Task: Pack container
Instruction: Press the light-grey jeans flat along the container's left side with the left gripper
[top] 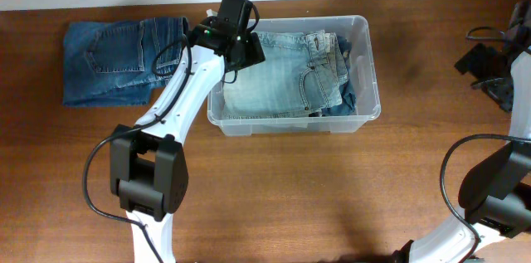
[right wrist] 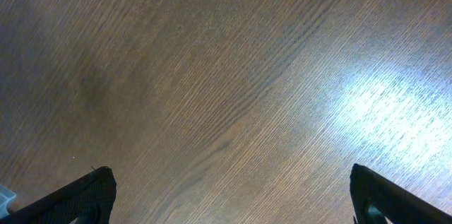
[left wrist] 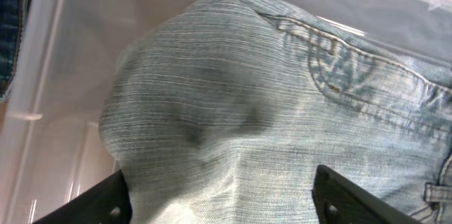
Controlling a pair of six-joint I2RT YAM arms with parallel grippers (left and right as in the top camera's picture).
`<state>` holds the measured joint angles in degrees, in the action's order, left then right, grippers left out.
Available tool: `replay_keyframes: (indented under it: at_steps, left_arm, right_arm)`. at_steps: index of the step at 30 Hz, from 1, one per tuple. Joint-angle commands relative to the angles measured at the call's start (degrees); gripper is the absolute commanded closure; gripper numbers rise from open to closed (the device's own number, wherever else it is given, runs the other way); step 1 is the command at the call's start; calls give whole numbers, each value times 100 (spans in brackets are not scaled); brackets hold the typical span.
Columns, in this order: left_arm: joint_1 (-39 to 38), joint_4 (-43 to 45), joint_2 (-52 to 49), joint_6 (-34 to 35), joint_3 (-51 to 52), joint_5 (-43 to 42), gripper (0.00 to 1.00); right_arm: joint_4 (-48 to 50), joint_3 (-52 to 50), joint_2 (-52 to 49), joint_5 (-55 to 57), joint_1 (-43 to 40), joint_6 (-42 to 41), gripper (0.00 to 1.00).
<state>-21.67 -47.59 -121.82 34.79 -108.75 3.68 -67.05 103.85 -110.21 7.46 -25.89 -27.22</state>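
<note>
One clear container (top: pixel 292 124). Three denim pieces: one dark folded pair of jeans (top: pixel 116 60) by the desk's (top: pixel 332 197) far edge, toward its left end; one pale pair (top: pixel 286 76) inside the container; one darker layer (top: pixel 347 97) under it, kind unclear. Two arms, left arm (top: pixel 178 89) and right arm (top: pixel 498 182). Two grippers, left gripper (left wrist: pixel 222 199) and right gripper (right wrist: pixel 233 196).

Wood-grain table (top: pixel 332 205) carries clear plastic container (top: pixel 290 124), sitting right under left jaws. Folded dark-blue jeans (top: pixel 108 60) flat on tabletop, left of left jaws, just beside container. Glare-lit wood beneath right jaws.
</note>
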Motion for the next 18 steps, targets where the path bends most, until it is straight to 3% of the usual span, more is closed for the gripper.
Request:
replay_keyframes:
  at_steps: [1,5,15,16,18]
  left_arm:
    - [9,136,-33,-614,-81,72,17]
    - [9,348,-24,-1244,-151,79,15]
    - [9,339,-33,-1711,-573,367,14]
    - [7,339,-57,-1775,-570,365,16]
    - [2,306,-173,-1799,-570,361,39]
  right_arm:
    - [2,-31,9,70,-4,-72,2]
    - [2,-31,9,70,-4,-72,2]
    - [2,-31,9,70,-4,-72,2]
    - [2,-31,9,70,-4,-72,2]
    - [2,-31,9,70,-7,-72,2]
